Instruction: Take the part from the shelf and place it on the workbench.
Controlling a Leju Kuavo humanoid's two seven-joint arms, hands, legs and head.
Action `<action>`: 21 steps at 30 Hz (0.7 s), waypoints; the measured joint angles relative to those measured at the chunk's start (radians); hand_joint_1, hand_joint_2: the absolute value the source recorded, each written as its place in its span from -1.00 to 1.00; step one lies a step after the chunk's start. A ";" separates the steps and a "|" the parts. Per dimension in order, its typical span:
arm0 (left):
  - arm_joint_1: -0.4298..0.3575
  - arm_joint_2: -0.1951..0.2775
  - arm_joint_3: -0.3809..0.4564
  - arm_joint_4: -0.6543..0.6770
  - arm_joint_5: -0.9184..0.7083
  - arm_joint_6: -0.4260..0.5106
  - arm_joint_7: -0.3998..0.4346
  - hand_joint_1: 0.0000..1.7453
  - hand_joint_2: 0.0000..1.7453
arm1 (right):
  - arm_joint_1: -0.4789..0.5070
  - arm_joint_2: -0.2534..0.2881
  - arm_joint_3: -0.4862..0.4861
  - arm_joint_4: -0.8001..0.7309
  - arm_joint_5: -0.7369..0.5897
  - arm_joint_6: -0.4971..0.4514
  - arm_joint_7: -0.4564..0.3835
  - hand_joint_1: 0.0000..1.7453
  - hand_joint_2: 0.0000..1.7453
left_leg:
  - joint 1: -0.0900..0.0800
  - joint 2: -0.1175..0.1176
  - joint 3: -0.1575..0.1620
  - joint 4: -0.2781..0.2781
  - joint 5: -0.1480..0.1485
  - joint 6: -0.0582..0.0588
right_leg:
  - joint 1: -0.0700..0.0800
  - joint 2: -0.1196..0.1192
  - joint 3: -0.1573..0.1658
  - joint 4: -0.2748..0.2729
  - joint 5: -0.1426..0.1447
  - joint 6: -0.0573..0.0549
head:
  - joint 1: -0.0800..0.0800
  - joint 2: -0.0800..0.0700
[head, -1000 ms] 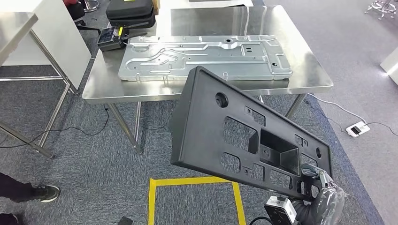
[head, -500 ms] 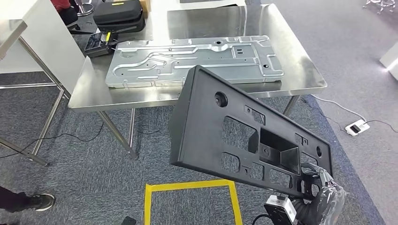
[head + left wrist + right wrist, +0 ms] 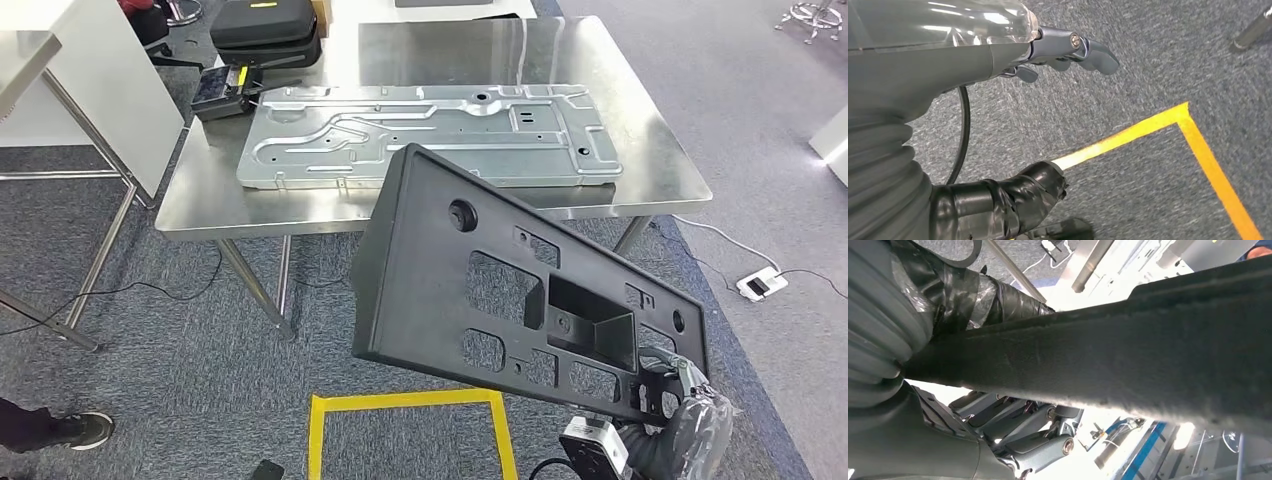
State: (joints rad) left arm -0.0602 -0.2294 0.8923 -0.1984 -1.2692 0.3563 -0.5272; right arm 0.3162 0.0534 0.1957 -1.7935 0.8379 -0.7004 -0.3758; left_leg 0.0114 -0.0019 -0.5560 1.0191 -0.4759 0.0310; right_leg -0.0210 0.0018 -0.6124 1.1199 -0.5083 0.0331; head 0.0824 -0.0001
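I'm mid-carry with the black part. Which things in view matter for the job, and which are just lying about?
For the job:
black plastic part, held by the right hand
steel workbench, the drop spot
left hand, free

Lying about:
stamped metal panel on the bench
black case
yellow floor tape
white power strip

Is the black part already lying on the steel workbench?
No, the black part hangs tilted over the carpet, held by the right hand.

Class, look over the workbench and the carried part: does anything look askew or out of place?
The black plastic panel hangs tilted, gripped at one low corner by the right hand. On the workbench, the metal plate already fills the near side.
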 joint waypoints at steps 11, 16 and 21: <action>0.000 -0.001 0.000 0.000 0.002 -0.014 -0.003 -1.00 1.00 | -0.003 -0.002 0.012 0.000 0.008 0.000 0.001 1.00 1.00 | 0.002 -0.001 -0.123 0.273 -0.140 -0.047 | 0.003 -0.002 0.042 -0.089 0.023 -0.050 | -0.002 0.000; -0.001 0.000 0.000 0.000 0.002 -0.017 -0.003 -1.00 1.00 | -0.004 -0.002 0.016 0.000 0.008 0.000 0.001 1.00 1.00 | -0.001 -0.001 -0.030 0.061 -0.010 -0.034 | 0.006 0.003 0.054 -0.087 0.014 -0.042 | -0.001 0.000; -0.001 0.000 0.000 0.000 0.000 -0.036 -0.008 -1.00 1.00 | -0.008 -0.004 0.023 0.001 0.010 0.000 0.003 1.00 1.00 | -0.004 -0.001 -0.007 0.000 0.002 -0.010 | 0.007 0.003 0.050 -0.079 0.005 -0.016 | -0.001 0.000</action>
State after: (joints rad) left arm -0.0611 -0.2291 0.8926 -0.1984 -1.2689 0.3202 -0.5351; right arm 0.3079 0.0489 0.2190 -1.7928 0.8484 -0.7004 -0.3727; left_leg 0.0074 -0.0032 -0.5628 1.0189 -0.4736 0.0209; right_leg -0.0141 0.0045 -0.5620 1.0413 -0.5034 0.0175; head 0.0812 -0.0001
